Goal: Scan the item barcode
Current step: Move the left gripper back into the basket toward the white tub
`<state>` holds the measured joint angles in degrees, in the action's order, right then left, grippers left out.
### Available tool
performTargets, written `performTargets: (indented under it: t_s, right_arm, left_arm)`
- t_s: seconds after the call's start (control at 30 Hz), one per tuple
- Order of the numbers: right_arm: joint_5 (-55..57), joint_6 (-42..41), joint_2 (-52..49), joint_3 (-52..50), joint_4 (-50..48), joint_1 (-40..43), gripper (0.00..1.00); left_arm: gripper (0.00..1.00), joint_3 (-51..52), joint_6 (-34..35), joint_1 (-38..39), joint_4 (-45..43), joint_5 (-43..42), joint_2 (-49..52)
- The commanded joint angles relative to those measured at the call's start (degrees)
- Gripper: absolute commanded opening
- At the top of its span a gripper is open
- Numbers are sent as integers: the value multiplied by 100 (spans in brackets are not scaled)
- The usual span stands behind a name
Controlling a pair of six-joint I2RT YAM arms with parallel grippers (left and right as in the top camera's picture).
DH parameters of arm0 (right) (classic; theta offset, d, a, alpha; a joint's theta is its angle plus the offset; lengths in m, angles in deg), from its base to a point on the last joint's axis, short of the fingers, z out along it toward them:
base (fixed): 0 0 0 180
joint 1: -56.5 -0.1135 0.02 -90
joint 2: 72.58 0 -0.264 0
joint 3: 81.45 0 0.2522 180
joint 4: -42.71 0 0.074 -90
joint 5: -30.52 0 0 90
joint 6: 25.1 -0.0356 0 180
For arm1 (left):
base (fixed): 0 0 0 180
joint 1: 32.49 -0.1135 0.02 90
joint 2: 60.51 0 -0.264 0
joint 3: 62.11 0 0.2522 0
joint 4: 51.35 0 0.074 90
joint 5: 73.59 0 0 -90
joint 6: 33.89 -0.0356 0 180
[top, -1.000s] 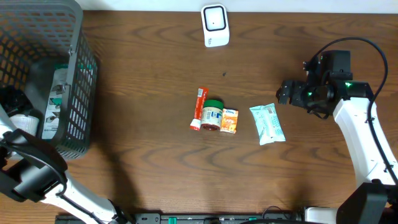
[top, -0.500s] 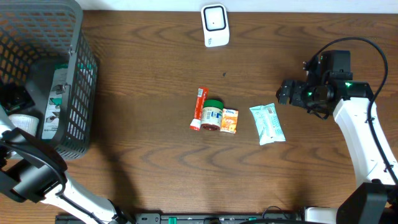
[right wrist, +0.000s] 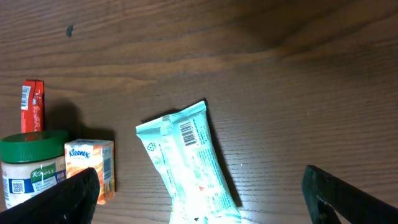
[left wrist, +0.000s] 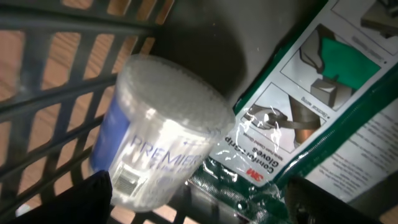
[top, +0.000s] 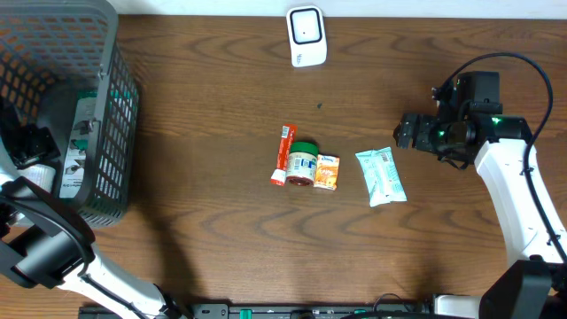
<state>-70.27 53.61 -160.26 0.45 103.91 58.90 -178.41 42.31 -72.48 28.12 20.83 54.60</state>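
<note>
Spread wide and gripping nothing: left hand [left wrist: 202, 190], down inside the basket [top: 115, 97] at the tabletop's left edge. Just beneath, tilted against a glossy gloves pack [left wrist: 298, 106]: a clear tub [left wrist: 161, 143]. Probably light, rigid, slick; best pinched across the round wall, label left uncovered. Likewise released: right hand [top: 403, 133], near the right edge.

Overhead faces straight down at the table [top: 221, 89]; right wrist shares its packet [right wrist: 189, 165] (left wrist close inside the basket [top: 120, 115]).
</note>
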Motion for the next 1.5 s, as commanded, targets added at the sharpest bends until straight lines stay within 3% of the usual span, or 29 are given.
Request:
performTargets:
  t_s: [0.0, 0.3, 0.37, 0.6, 0.83, 1.13, 1.47]
  right_arm:
    - [0, 63, 26, 44, -9, 13, 99]
    - [0, 63, 26, 42, -7, 13, 99]
    - [0, 66, 26, 42, -7, 13, 99]
    - [0, 63, 26, 42, 9, 13, 99]
    - [-2, 63, 26, 42, 11, 13, 99]
    - [0, 63, 26, 42, 4, 13, 99]
    - [0, 63, 26, 42, 7, 13, 99]
  left_arm:
    - [84, 262, -225, -35, -125, -33, 76]
    - [85, 719, -245, -48, -190, -417, 76]
    - [82, 717, -247, -33, -68, -981, 72]
    - [71, 702, -247, -7, 15, -1040, -2]
    - [72, 560, -247, -7, -142, -365, -17]
    - [73, 205, -380, -7, -299, -321, -175]
    - [73, 260, -459, 4, -92, 774, -188]
